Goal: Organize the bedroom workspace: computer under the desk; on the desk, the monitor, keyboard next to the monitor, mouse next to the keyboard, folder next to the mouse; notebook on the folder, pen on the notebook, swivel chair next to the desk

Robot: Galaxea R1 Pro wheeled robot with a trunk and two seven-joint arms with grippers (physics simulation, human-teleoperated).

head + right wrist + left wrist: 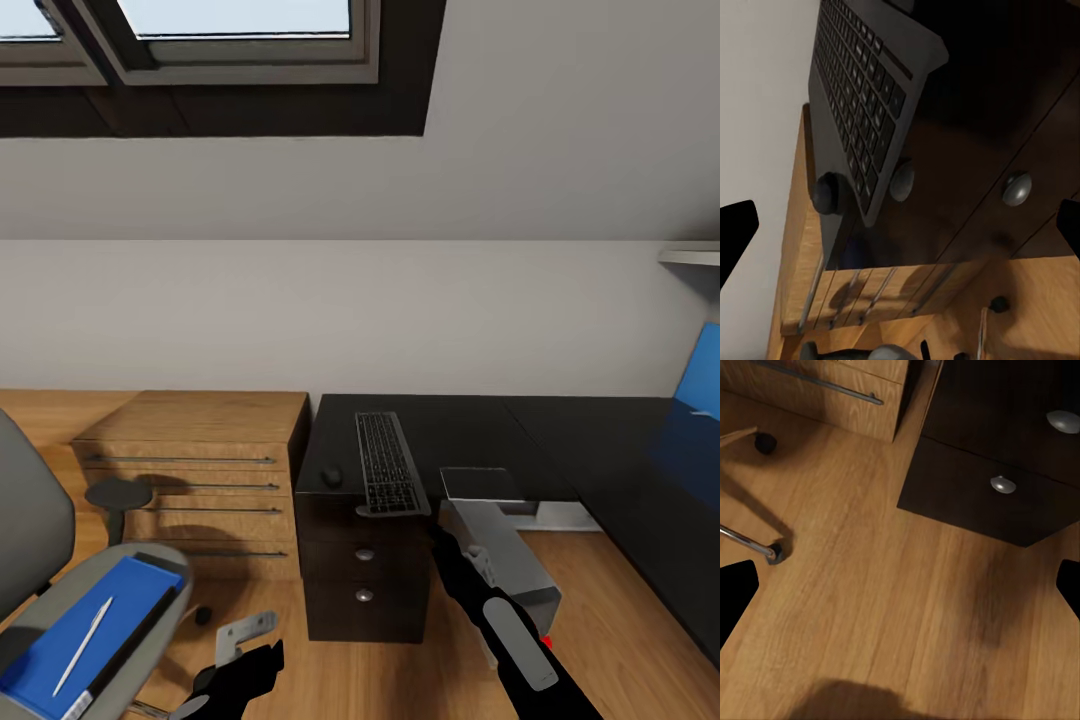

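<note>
Both claws, left gripper [900,585] and right gripper [900,225], gape empty; flat ribbed keyboard [387,464] overhangs glossy black desk [480,430]

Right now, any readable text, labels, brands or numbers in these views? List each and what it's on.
None readable.
Keyboard: key legends too small and blurred to read, also in the right wrist view.
Blue folder on the swivel chair: no visible print.
Blue monitor screen: no text.
Computer case: no label.
</note>
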